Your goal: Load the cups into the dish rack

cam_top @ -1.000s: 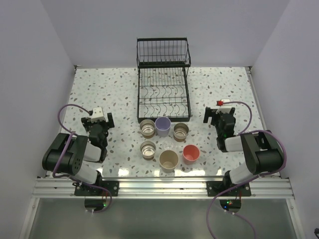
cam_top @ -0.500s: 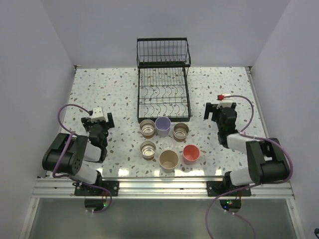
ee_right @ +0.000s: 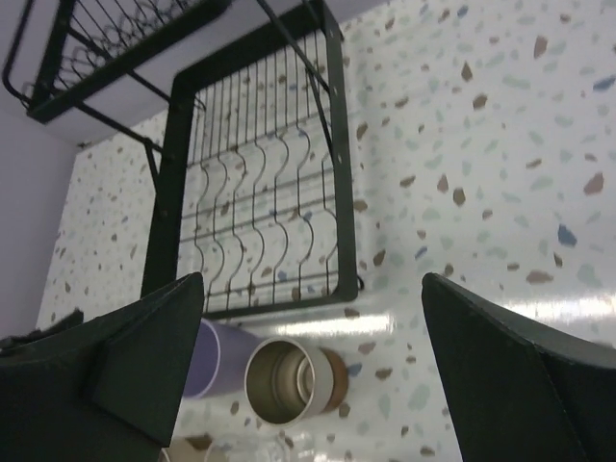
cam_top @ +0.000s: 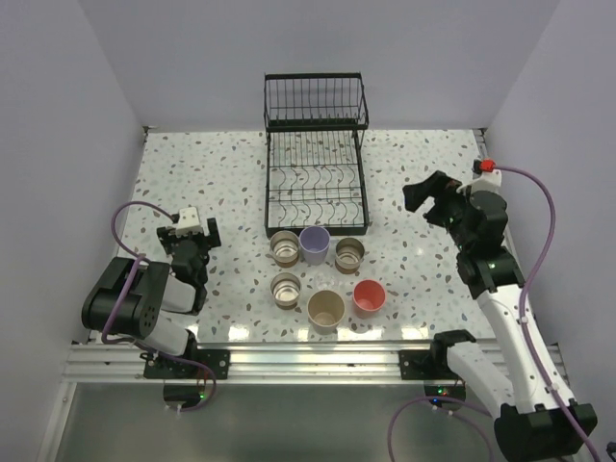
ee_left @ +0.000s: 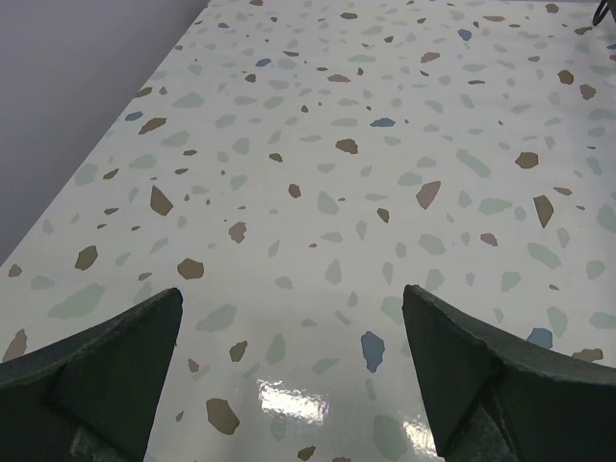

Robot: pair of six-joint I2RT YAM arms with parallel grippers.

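Cups stand upright, mouths up, in a loose cluster on the desk, six that I can count from above. They lie just in front of the near edge of the dish rack and midway between the two arms, which looks meant to put every cup within reach of either side. None is in the rack yet: its flat tined tray is bare and its upright basket at the far end holds nothing, so loading has not begun.

The right arm is lifted high off the desk and stretched forward, with the wrist angled so the right gripper points left and down toward the rack's front edge. Its fingers are spread wide with nothing between them. In its wrist view the lavender cup and a brown cup with a shiny inside sit low between the open fingers. That suggests it is lining up on one of those two, though which one I cannot tell.

The left arm is folded low beside its base. The left gripper is close above the desk, released and empty, facing bare speckled surface well apart from the cups.
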